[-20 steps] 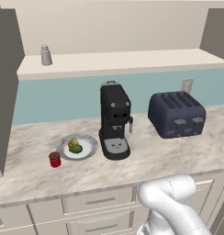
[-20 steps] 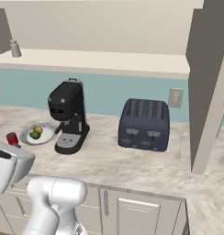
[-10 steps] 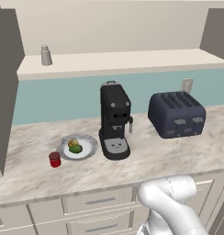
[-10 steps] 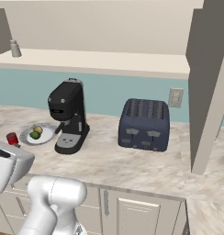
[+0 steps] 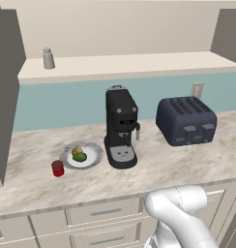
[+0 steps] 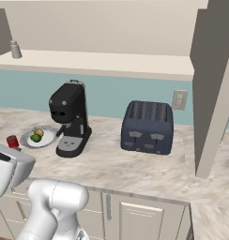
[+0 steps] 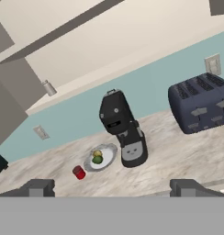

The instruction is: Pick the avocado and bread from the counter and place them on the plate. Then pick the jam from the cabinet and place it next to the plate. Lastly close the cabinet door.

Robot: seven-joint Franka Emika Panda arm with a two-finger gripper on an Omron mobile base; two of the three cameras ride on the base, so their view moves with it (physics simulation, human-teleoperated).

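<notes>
Change: none — scene static since a second ago.
Jam point(image 5: 57, 168): left of plate point(image 5: 93, 157).
Gripper point(image 7: 112, 188): spread, empty.
Remaining: close cabinet point(image 5: 5, 92).

Veined marble-look counter point(image 5: 187, 164), matt black coffee machine point(image 5: 120, 127), smooth red jam point(image 5: 57, 168) jar.

No text, label, brand or number can be read. The coffee machine point(image 5: 121, 127), at three o'clock of the plate point(image 5: 94, 155), the toaster point(image 5: 186, 120) and the jam point(image 5: 57, 168) show plain surfaces.
</notes>
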